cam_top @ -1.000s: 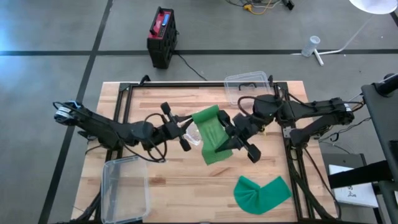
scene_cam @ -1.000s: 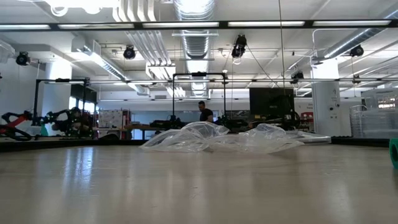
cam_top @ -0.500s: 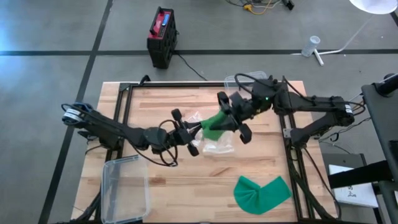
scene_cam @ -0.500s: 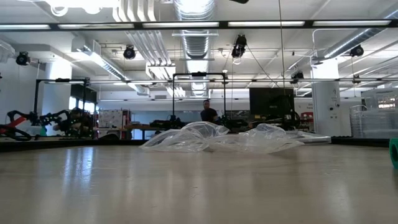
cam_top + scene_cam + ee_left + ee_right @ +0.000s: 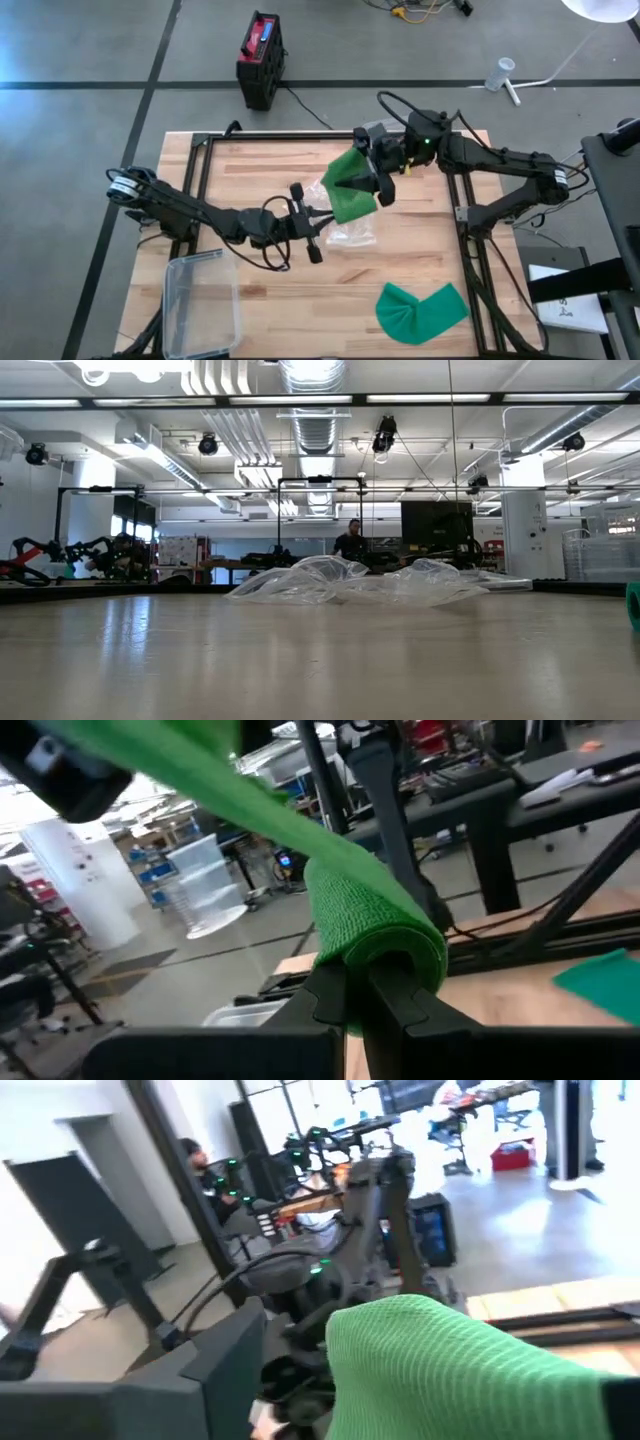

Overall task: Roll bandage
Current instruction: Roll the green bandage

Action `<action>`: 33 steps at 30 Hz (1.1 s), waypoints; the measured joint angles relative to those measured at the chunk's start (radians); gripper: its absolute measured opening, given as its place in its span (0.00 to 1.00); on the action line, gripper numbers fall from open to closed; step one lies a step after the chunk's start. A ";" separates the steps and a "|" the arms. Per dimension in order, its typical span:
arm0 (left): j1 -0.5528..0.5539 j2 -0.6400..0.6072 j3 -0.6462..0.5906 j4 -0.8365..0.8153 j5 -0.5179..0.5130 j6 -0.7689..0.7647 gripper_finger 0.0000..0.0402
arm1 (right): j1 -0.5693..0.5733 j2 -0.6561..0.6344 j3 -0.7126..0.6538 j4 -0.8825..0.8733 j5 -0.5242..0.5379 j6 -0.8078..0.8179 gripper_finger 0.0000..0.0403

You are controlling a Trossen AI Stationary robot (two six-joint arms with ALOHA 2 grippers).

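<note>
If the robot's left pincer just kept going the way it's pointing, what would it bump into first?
Probably the right pincer. The left pincer, shut on the green bandage, points about level beneath that band toward the table's far right, where the right pincer has its other end. Depth is hard to judge, so it might pass underneath.

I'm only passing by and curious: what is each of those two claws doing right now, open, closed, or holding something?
Left gripper: closed on the green bandage.
Right gripper: at the bandage's other end; open or closed cannot be told.
</note>
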 joint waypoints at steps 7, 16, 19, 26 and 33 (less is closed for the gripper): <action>-0.040 -0.006 0.000 0.021 0.020 -0.023 0.00 | -0.065 -0.004 0.000 -0.127 0.017 -0.064 0.69; -0.090 -0.043 0.000 0.025 0.124 -0.108 0.00 | -0.100 -0.007 0.000 -0.343 0.078 -0.196 0.68; -0.104 -0.060 0.000 0.024 0.149 -0.121 0.00 | -0.098 -0.007 0.000 -0.414 0.081 -0.220 0.67; -0.114 -0.104 0.000 -0.003 0.302 -0.140 0.00 | -0.114 -0.020 0.023 -0.539 0.075 -0.302 0.70; -0.114 -0.131 0.000 0.015 0.370 -0.203 0.00 | -0.125 -0.063 0.067 -0.676 0.079 -0.389 0.74</action>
